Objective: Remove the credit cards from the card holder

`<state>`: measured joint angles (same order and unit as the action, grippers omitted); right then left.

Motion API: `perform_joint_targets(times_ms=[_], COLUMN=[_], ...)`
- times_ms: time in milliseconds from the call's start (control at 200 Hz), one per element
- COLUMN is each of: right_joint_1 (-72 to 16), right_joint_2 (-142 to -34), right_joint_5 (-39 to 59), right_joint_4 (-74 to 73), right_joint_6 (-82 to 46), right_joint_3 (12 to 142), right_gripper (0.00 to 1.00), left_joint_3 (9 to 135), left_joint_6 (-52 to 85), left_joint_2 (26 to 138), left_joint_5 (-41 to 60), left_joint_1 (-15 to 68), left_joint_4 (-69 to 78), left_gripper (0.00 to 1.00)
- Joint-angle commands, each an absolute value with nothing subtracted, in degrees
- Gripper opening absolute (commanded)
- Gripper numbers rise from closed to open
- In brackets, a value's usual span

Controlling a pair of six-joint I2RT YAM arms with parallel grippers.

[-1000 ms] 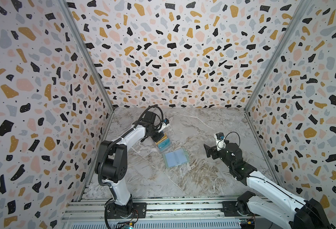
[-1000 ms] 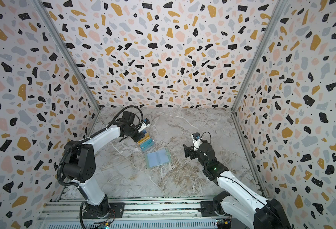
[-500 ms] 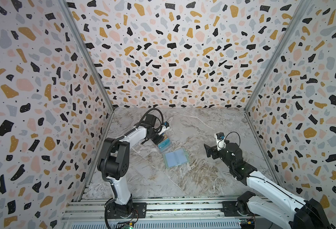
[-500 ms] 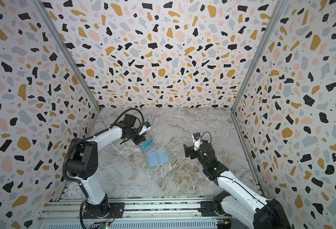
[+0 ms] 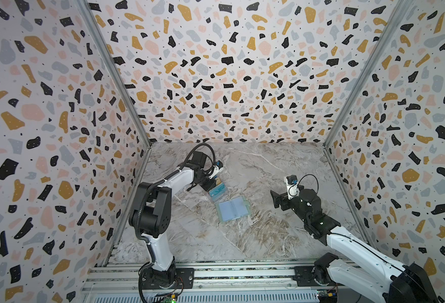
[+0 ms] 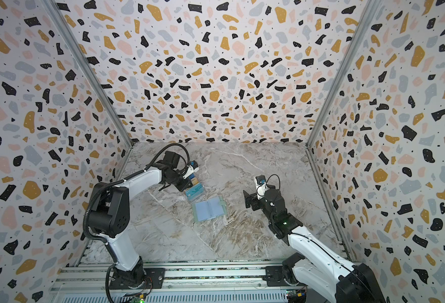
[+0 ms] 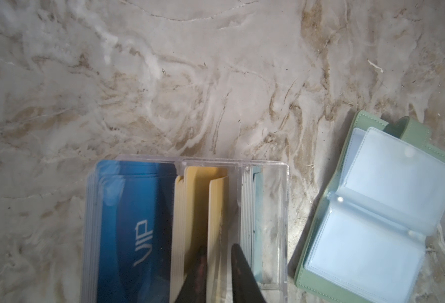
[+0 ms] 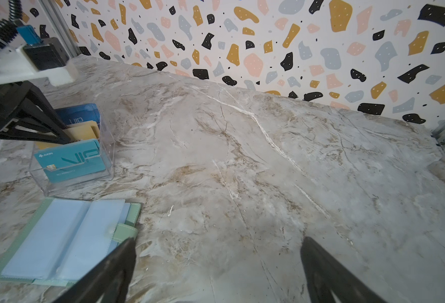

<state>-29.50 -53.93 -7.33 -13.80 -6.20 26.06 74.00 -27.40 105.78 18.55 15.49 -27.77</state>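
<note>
Since the mint-green card holder [image 5: 232,209] lies spread flat on the surface [image 5: 242,236], its clear sleeves look empty. The credit cards [image 6: 195,192] stand just beside it in one clear stand [image 7: 271,210], three stacks sorted by colour. Left jaws sit narrowly apart astride one tan-gold card [image 7: 217,210], probably seating it; gripping or not, I cannot tell. Right jaws gape wide, empty, well clear.

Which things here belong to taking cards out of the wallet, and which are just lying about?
Job:
teal card
blue card
tan card
wallet, lying open
left gripper, jaws either side of the tan card
clear stand, with the cards in it

Lying about:
right gripper, open, holding nothing
</note>
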Motion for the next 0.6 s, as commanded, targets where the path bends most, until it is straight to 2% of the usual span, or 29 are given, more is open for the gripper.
perform_joint_targets(times_ms=[0, 596], right_joint_1=[-29.27, -28.26], right_joint_2=[-52.73, -53.43], right_joint_5=[-8.18, -8.69], right_joint_4=[-14.76, -15.18], right_joint_6=[-6.52, -6.59], right_joint_3=[25.75, 25.83], right_gripper=[0.98, 0.98], left_joint_3=[75.28, 74.21], left_joint_6=[-26.41, -22.82], left_joint_2=[105.82, 100.23], left_joint_5=[17.67, 15.53], left_joint_1=[15.22, 15.23], left_joint_4=[-27.39, -24.25], left_gripper=[0.22, 0.3])
